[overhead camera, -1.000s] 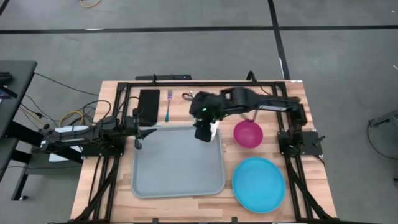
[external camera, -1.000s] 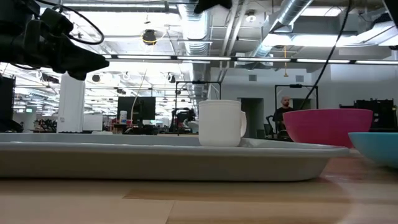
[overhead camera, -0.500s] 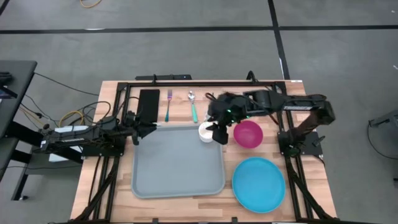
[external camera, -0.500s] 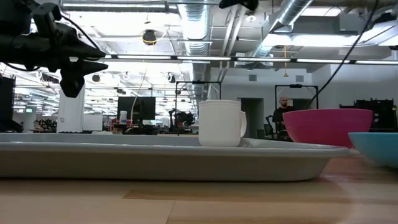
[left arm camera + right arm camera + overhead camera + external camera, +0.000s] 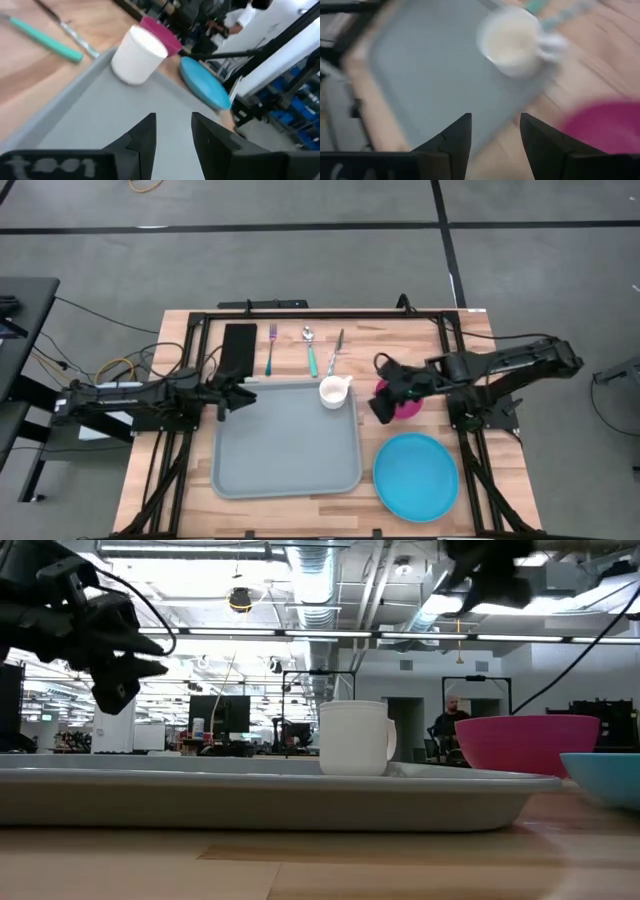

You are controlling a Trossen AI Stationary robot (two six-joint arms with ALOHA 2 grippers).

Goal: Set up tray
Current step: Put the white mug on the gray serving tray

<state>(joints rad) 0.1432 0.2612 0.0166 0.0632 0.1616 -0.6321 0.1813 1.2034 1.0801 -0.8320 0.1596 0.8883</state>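
Above the table, both grippers' fingers (image 5: 455,137) gape, empty.

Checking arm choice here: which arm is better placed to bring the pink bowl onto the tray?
Probably the right. The right gripper, open, hangs right beside the pink bowl, while the left gripper sits at the tray's far corner.
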